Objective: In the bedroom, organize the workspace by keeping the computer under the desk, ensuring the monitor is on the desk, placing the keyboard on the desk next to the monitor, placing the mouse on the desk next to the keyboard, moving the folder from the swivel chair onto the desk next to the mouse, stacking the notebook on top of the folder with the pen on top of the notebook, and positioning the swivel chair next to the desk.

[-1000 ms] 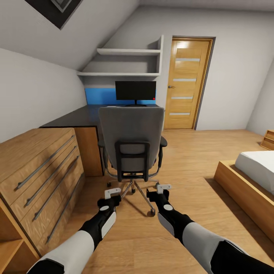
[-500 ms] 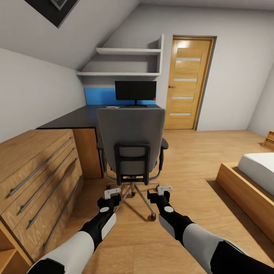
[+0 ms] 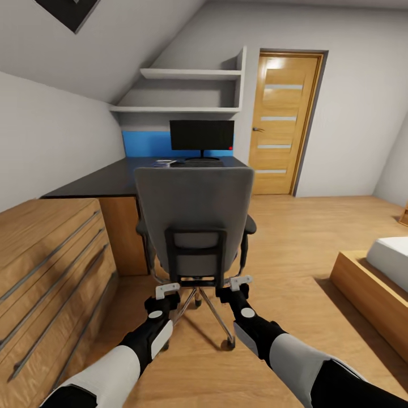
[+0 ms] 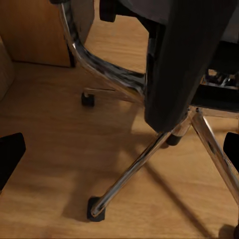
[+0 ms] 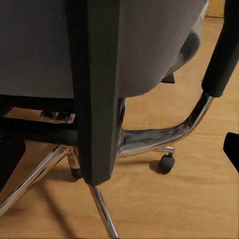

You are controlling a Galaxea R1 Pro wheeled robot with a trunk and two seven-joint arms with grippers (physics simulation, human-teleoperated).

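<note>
the swivel chair [image 3: 194, 218] stands just ahead of both tools with its grey back turned toward them, between them and the black tabletop [image 3: 116, 177]. the left tool [image 3: 168, 290] and the right tool [image 3: 241, 281] hang low at the foot of the backrest, one to each side of the dark centre spine, near it but touching nothing. in the left wrist view the dark fingertips [image 4: 10, 154] sit wide apart at the picture's two edges with nothing between them, and past them lie the chair's chrome base [image 4: 137, 167] and its casters on the wooden floor [image 4: 55, 134]. in the right wrist view the fingertips [image 5: 231, 149] are spread as wide, also empty, with the chair's spine [image 5: 97, 94] close in front. beyond the chair, the monitor [image 3: 202, 135] stands on the far part of the tabletop before a blue panel [image 3: 144, 144]. a wooden drawer chest [image 3: 48, 266] runs along outside the left tool, a door [image 3: 283, 122] stands far ahead past the right tool, and a bed [image 3: 377, 277] lies out beyond the right tool.
</note>
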